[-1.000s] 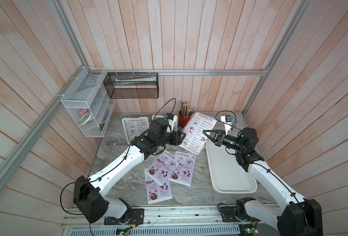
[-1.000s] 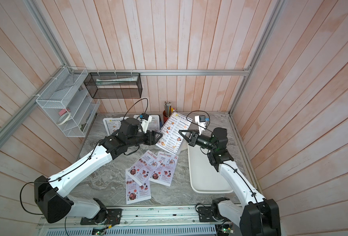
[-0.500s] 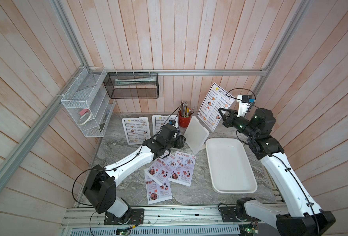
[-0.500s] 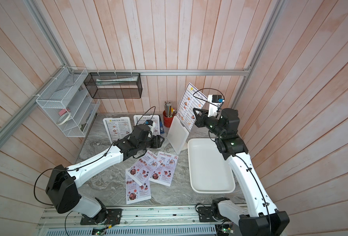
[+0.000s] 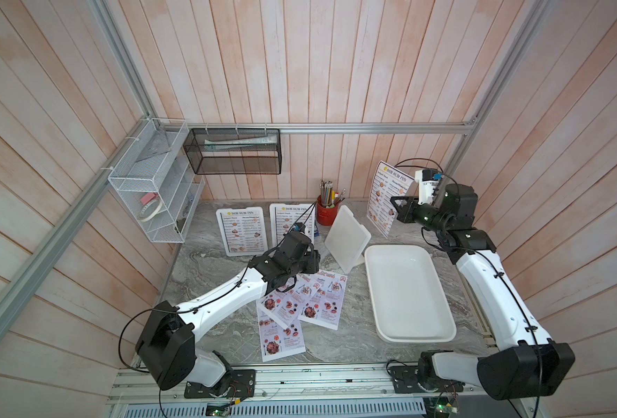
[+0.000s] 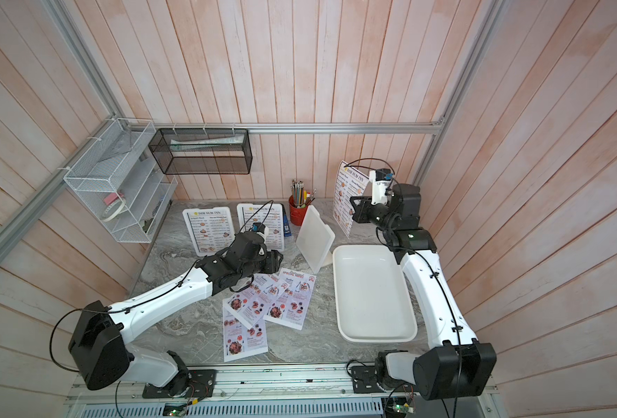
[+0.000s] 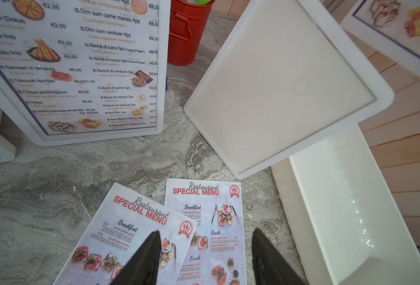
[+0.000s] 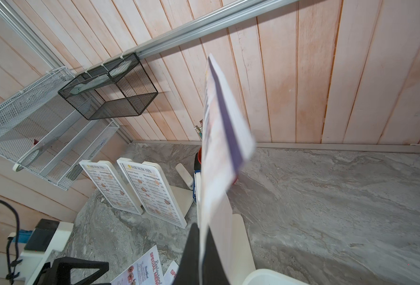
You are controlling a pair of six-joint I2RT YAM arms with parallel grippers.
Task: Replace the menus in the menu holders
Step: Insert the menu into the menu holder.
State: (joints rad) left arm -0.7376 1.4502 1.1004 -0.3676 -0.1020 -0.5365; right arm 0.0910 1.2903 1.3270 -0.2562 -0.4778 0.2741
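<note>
Landmark: white tray (image 5: 408, 249), flat on the marble table (image 5: 205, 267).

1. Right gripper (image 5: 393, 209): raised above the tray's far end, clamped tight on the right side edge of your DIM SUM INN menu (image 5: 385, 195). The sheet stands nearly upright in the air, clear of every holder.
2. Empty menu holder (image 5: 347, 237): slanted, just beside the tray's far corner on your left arm's side. You cannot tell whether its foot touches the rim.
3. Near filled holder (image 5: 285, 220) and far filled holder (image 5: 240, 231): beyond the empty one from the tray, side by side, each showing a DIM SUM INN sheet.
4. SPECIAL MENU sheets (image 5: 323, 300): three, flat beside the tray's long side, fanned and overlapping.
5. Left gripper (image 7: 204, 256): over the headings of those sheets, jaws about half apart, nothing between them. It does not touch the paper.
6. Red cup (image 5: 324, 215) of pens: behind the empty holder as seen from the tray.
7. In the way: your left wrist covers the near filled holder's lower part in both top views.
8. Black mesh basket (image 5: 234, 152) and white wire rack (image 5: 147, 202): on the walls, well apart from the tray.
</note>
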